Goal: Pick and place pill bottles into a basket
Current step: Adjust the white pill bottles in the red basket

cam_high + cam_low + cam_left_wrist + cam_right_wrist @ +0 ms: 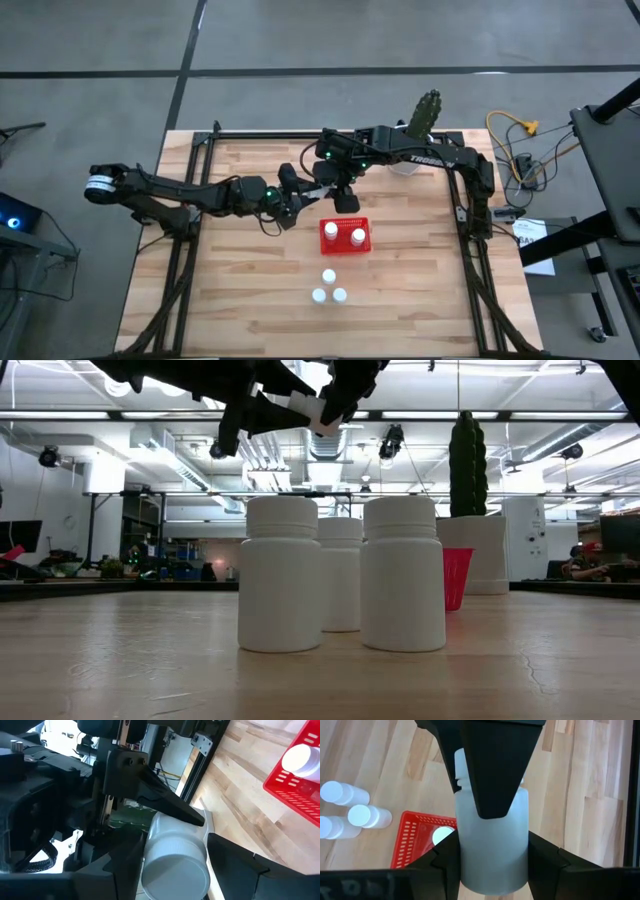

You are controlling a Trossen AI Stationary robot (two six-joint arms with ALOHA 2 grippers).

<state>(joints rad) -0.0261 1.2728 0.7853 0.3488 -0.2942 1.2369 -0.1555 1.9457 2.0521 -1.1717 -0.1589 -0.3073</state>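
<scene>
Pill bottles: two stand in the red slotted basket (345,236) mid-bench, three (329,290) cluster toward the near edge, and one bottle (318,192) hangs above the bench just behind the basket. The right gripper appears closed on it and the left gripper (305,196) still part open around it, mid-handover. You risk dropping it if one lets go before the other grips firmly; smooth white plastic, a round ribbed cap and a cylindrical body invite slipping. Wood-plank bench (230,290).
</scene>
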